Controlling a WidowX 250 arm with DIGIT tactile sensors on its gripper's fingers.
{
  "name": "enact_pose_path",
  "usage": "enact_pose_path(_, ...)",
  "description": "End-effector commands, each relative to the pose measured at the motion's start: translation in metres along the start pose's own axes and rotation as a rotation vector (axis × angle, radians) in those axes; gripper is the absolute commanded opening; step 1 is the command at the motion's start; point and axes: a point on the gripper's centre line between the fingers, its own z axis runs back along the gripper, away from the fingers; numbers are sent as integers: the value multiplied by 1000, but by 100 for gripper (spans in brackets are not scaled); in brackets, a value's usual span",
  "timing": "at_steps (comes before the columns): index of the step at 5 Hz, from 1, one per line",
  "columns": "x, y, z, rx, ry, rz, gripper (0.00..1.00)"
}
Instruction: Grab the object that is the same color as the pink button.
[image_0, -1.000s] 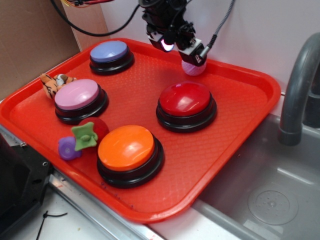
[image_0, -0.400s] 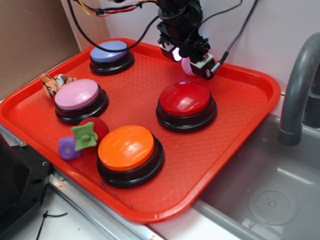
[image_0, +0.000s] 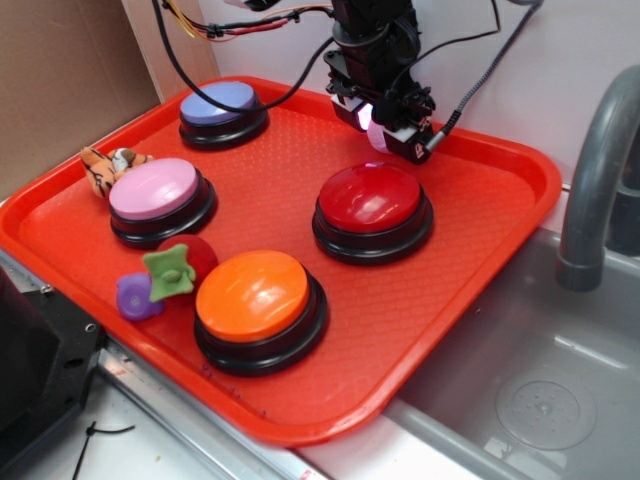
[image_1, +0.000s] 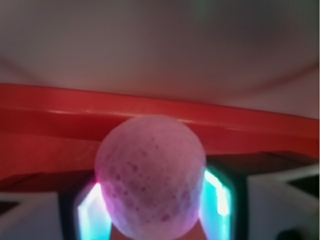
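so the gripper is clamped tight on the pink ball, glowing pads pressing both sides, up behind the red button near the tray back rim

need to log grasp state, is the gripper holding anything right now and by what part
Yes. The gripper is clamped on the small pink ball, one finger pad at each side, the ball still resting on the red tray.
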Motion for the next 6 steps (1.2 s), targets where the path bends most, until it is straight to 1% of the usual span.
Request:
enact_pose_path(1, 4, 7, 60, -92, 54, 33, 0)
enact_pose_path(2, -14, 15, 102, -116, 174, 19, 0)
enact_pose_path(3, -42, 17, 136, -127, 238, 103, 0)
enact_pose_path(4, -77, 16, 168, -99, 225, 148, 0)
enact_pose_path(5, -107, 17, 184, -60, 237, 204, 0)
enact_pose_path(6, -124, 14, 193, -57, 192, 212, 0)
